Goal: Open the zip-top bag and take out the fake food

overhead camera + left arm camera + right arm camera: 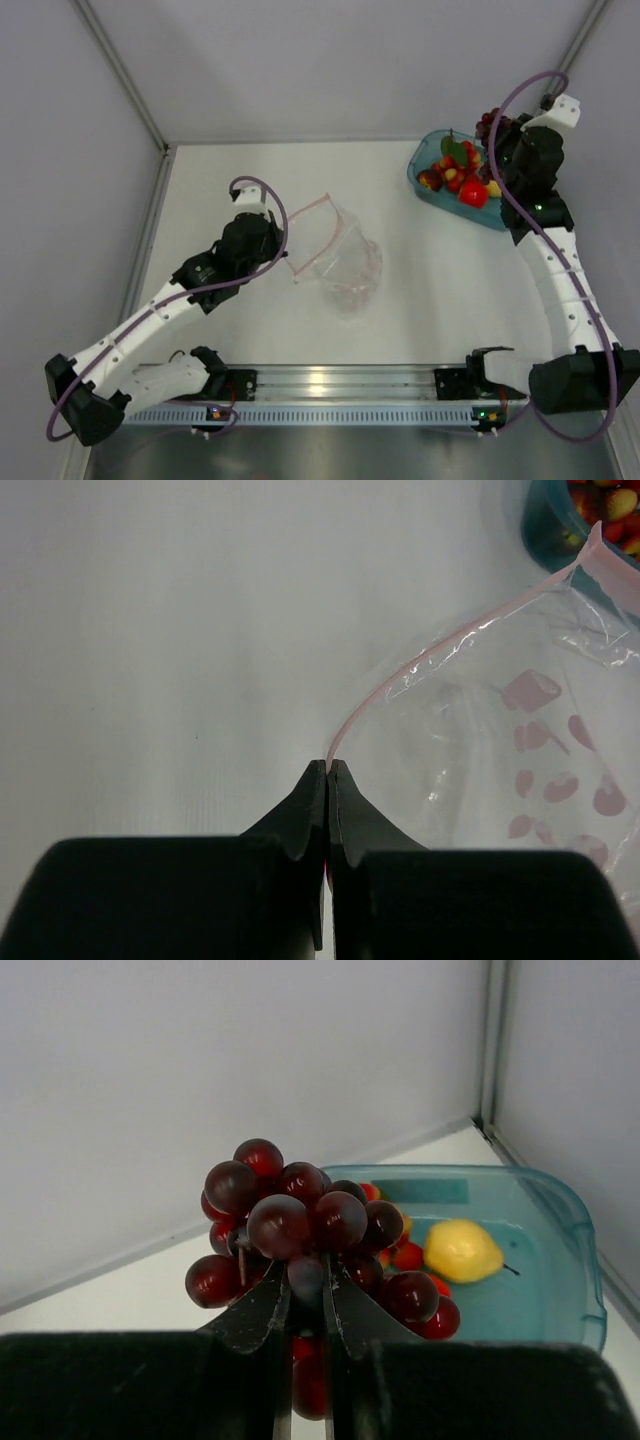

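A blue-green tub (416, 180) sits on the white table (250, 170), in the far right corner. You can see through its sides, and its corners are round. A gray back wall (350, 60), a left wall (60, 200) and a right wall (612, 110) stand around the table. A shiny metal rail (340, 380) runs along the near edge.

The zip-top bag (340, 260) hangs over the middle of the table (450, 300), slightly left. The left gripper (328, 765) sits at its left edge, on the zip strip (420, 660). The tub (418, 178) stands toward the far right corner, with fruits (460, 175) in it. The grape bunch (300, 1225) hangs above the tub's far right end, in the right gripper (305, 1290).
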Robot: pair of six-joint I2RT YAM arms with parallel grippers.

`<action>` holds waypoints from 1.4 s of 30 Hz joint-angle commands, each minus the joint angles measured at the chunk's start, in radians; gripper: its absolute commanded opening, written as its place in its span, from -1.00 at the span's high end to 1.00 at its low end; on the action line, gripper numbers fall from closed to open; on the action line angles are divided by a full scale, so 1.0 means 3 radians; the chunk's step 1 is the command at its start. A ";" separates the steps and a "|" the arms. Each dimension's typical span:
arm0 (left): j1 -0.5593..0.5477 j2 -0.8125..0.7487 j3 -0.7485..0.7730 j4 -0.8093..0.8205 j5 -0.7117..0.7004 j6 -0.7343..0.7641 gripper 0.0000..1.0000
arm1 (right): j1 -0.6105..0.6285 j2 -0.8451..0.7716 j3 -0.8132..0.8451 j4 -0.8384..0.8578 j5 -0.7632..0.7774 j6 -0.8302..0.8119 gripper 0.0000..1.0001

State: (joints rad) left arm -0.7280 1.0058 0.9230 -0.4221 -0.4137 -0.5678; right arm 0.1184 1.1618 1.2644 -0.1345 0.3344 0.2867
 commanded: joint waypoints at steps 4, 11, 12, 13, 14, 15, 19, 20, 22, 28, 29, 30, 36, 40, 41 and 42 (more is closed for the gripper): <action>0.0018 -0.0223 0.0303 -0.0244 0.0178 0.0195 1.00 | -0.0624 0.0411 0.0208 -0.0053 -0.0112 0.0455 1.00; 0.0018 -0.0305 0.0451 -0.0428 0.0060 0.0333 1.00 | -0.1039 0.0949 0.0122 -0.0058 -0.0056 0.0885 1.00; 0.0018 -0.0330 0.0457 -0.0454 0.0050 0.0338 1.00 | -0.1080 0.1010 0.0086 0.0053 -0.0107 0.0926 1.00; 0.0018 -0.0336 0.0467 -0.0459 0.0045 0.0354 1.00 | -0.1146 0.1147 0.0070 0.0095 -0.0158 0.0967 1.00; 0.0018 -0.0371 0.0472 -0.0490 0.0029 0.0364 1.00 | -0.1172 0.1230 0.0096 0.0095 -0.0189 0.0977 1.00; 0.0013 -0.0382 0.0482 -0.0500 0.0024 0.0374 1.00 | -0.1207 0.1372 0.0106 0.0136 -0.0209 0.0952 1.00; 0.0018 -0.0474 0.0523 -0.0597 -0.0022 0.0410 1.00 | -0.1228 0.1644 0.0126 0.0203 -0.0230 0.0875 1.00; 0.0018 -0.0519 0.0548 -0.0613 -0.0057 0.0415 1.00 | -0.1243 0.1690 0.0132 0.0172 -0.0225 0.0875 1.00; 0.0018 -0.0550 0.0594 -0.0679 -0.0119 0.0435 1.00 | -0.1269 0.1772 0.0081 0.0157 -0.0199 0.0916 1.00; 0.0018 -0.0530 0.0880 -0.0985 -0.0482 0.0527 1.00 | -0.1336 0.1936 0.0121 0.0049 -0.0224 0.1023 1.00; 0.0018 -0.0515 0.0906 -0.1011 -0.0528 0.0538 1.00 | -0.1351 0.1951 0.0157 0.0014 -0.0275 0.1018 1.00; 0.0018 -0.0515 0.0932 -0.1037 -0.0559 0.0558 1.00 | -0.1361 0.1982 0.0208 -0.0032 -0.0261 0.1003 1.00; 0.0018 -0.0576 0.1055 -0.1165 -0.0809 0.0589 1.00 | -0.1417 0.2207 0.0541 -0.0319 -0.0403 0.0957 1.00; 0.0018 -0.0571 0.1121 -0.1201 -0.0891 0.0635 1.00 | -0.1469 0.2059 0.0377 -0.0150 -0.0434 0.0962 1.00; 0.0018 -0.0571 0.1126 -0.1206 -0.0917 0.0635 1.00 | -0.1479 0.2064 0.0397 -0.0165 -0.0485 0.0957 1.00; 0.0018 -0.0561 0.1132 -0.1206 -0.0922 0.0640 1.00 | -0.1504 0.2104 0.0478 -0.0241 -0.0511 0.0926 1.00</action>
State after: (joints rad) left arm -0.7269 0.8463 1.2224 -0.7738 -0.6460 -0.3981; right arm -0.3004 1.8214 1.3685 -0.2317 0.2108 0.5697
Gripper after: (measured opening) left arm 0.020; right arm 0.096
